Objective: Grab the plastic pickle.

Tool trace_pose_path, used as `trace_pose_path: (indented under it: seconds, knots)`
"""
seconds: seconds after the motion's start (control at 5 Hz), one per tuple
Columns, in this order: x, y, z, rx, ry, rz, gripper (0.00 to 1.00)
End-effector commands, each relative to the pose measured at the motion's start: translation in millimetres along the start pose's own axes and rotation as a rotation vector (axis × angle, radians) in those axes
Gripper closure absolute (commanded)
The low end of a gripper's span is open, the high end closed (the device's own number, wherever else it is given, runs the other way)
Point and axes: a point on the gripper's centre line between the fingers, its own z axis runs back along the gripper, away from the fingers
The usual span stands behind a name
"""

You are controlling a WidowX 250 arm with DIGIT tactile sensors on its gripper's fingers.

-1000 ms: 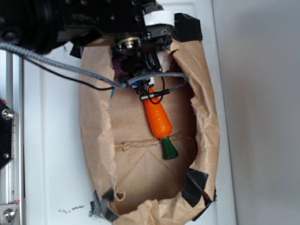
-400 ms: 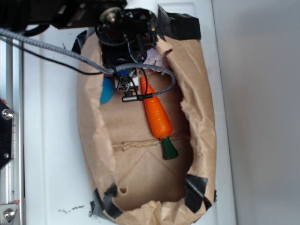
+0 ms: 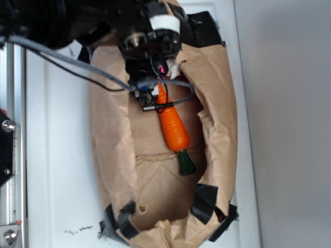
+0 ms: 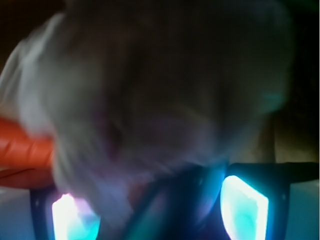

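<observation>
In the exterior view, the tool (image 3: pixel 150 101) hangs at the top end of an open brown paper bag (image 3: pixel 111 150) on the white counter (image 3: pixel 57 170), just beside the tip of the orange carrot (image 3: pixel 173 126). Cables and the arm hide its jaws, so their opening cannot be told. The plastic pickle is nowhere visible.

The wrist view is a blur: a pale grey mass (image 4: pixel 165 85), the carrot at the left edge, two glowing pads (image 4: pixel 245 207) below.

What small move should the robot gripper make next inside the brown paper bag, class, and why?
Probably lift slightly and look around. The gripper sits low at the top end of the brown paper bag, beside the orange plastic carrot. No dark green plastic pickle shows in either view, and the wrist view is blurred by something pale close to the lens. Backing off might reveal the pickle.
</observation>
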Motion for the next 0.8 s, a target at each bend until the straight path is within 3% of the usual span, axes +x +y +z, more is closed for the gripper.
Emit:
trace_pose_path:
  seconds: [0.0,0.2,0.6]
  knots:
    - [16,6,-2,0.045,-0.052,0.011,0.0]
    - [12,3,6,0.025,-0.077,0.024,1.0]
    - [8,-3,24,0.082,-0.123,0.051,1.0]
